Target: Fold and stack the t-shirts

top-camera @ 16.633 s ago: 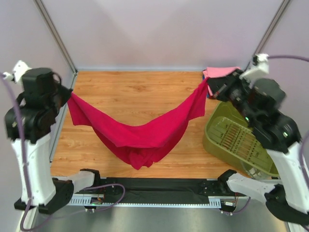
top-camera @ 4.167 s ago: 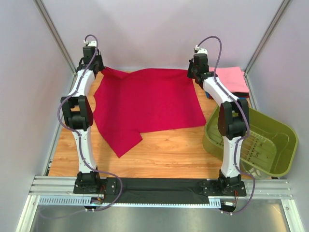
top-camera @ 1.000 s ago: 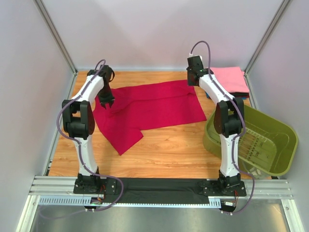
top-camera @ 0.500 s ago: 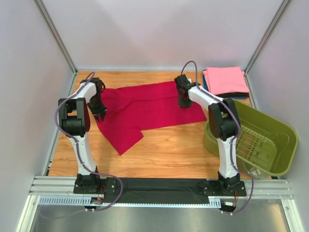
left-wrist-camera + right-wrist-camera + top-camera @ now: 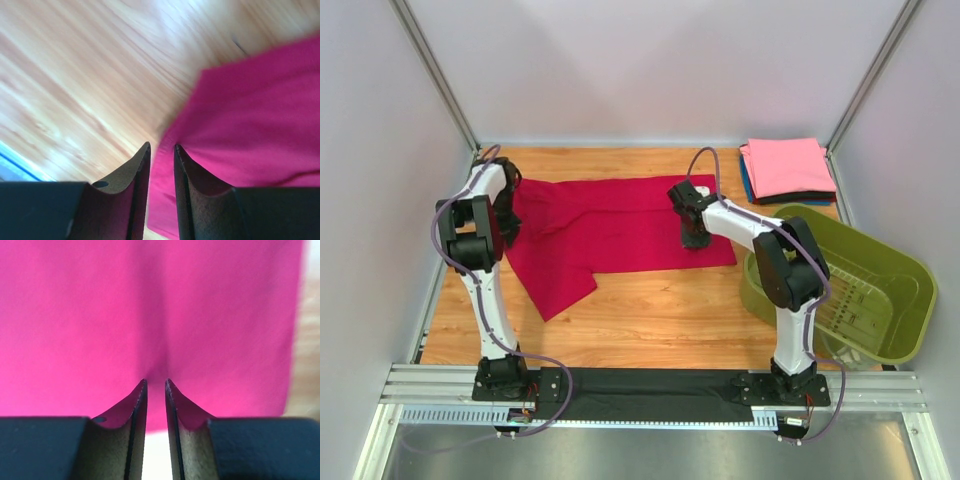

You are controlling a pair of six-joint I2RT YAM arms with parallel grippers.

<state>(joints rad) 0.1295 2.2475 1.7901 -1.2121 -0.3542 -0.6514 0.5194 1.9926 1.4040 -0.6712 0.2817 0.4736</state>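
Red shirt: lies flat on the desk, spread as a wide band across the far half, from the left edge to right of the middle. At its left end a longer flap runs toward the near side and ends in a point. The cloth is smooth over most of the band, with a few creases near the left end.

Left fingers: at the shirt's left end, close to the desk's left edge. In the wrist view the two tips stand nearly together with only a narrow slit between them. The shirt's edge runs into that slit, with bare wood to the left of it. The view is blurred, but the cloth appears loose between the tips.

Right fingers: down on the right part of the shirt, close to its near edge. In the wrist view the tips are drawn almost together, and a crease in the cloth runs straight into them. They hold a pinch of the red shirt.

Folded stack: in the far right corner, pink on top, blue and black edges showing beneath. It lies well apart from the red shirt.

Green basket: at the right side, its rim just beside the shirt's near right corner.
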